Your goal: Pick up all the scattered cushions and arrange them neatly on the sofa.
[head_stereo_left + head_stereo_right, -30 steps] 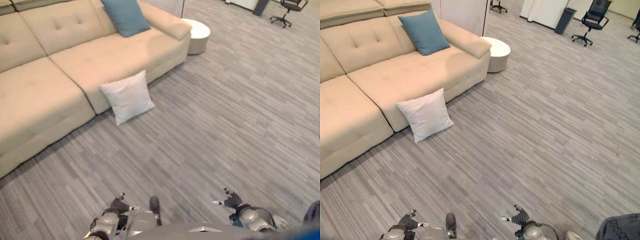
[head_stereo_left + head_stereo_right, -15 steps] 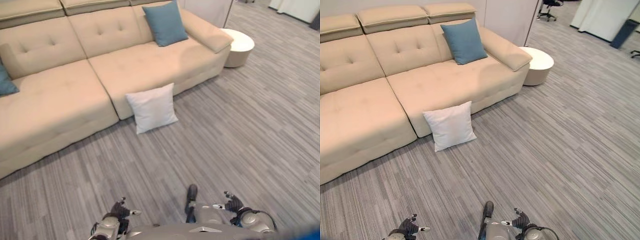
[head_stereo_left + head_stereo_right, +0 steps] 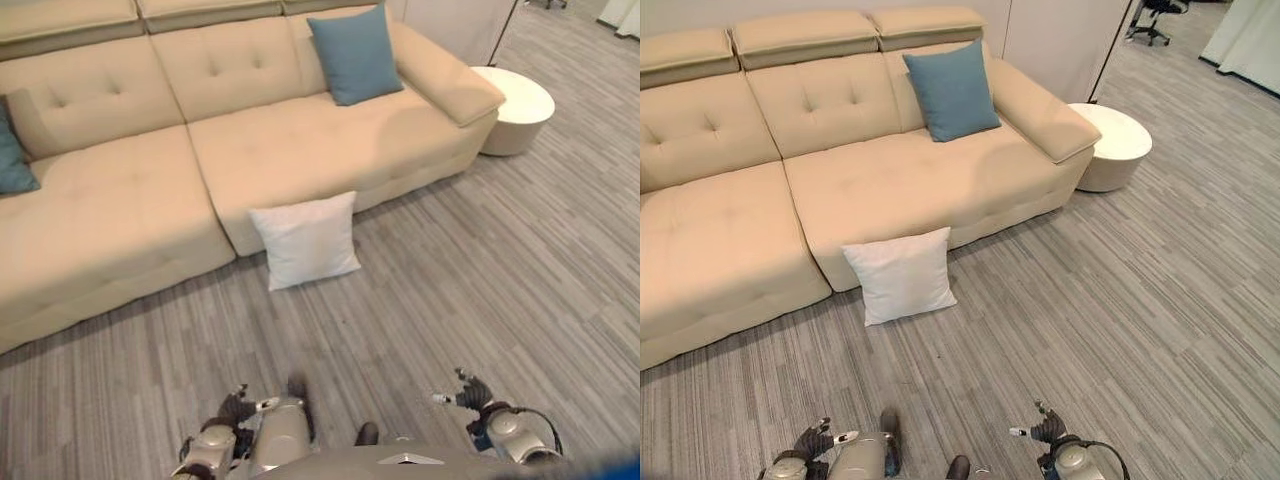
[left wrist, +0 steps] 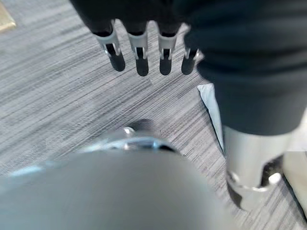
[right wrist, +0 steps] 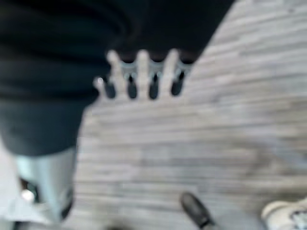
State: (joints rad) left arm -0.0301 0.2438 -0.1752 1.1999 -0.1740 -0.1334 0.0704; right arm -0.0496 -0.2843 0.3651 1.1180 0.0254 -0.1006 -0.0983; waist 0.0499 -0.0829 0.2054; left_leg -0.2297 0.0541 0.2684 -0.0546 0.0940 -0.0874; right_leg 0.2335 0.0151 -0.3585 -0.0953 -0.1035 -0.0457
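A white cushion (image 3: 306,239) leans upright on the floor against the front of the beige sofa (image 3: 130,190). A blue cushion (image 3: 354,53) stands against the sofa's backrest near its right armrest. The edge of another blue cushion (image 3: 12,152) shows on the sofa's far left. My left hand (image 3: 235,412) and right hand (image 3: 470,396) hang low at the bottom of the eye views, well short of the white cushion. Both hands are open with straight fingers (image 4: 139,56) and hold nothing; the right hand's fingers (image 5: 144,76) hang over bare floor.
A round white side table (image 3: 514,106) stands beside the sofa's right armrest. Grey striped carpet (image 3: 470,270) stretches between me and the sofa and off to the right. An office chair (image 3: 1155,14) stands at the far back right.
The camera has turned left and moved closer: the sofa and white cushion now sit more centred and larger. Both hands stay low and open.
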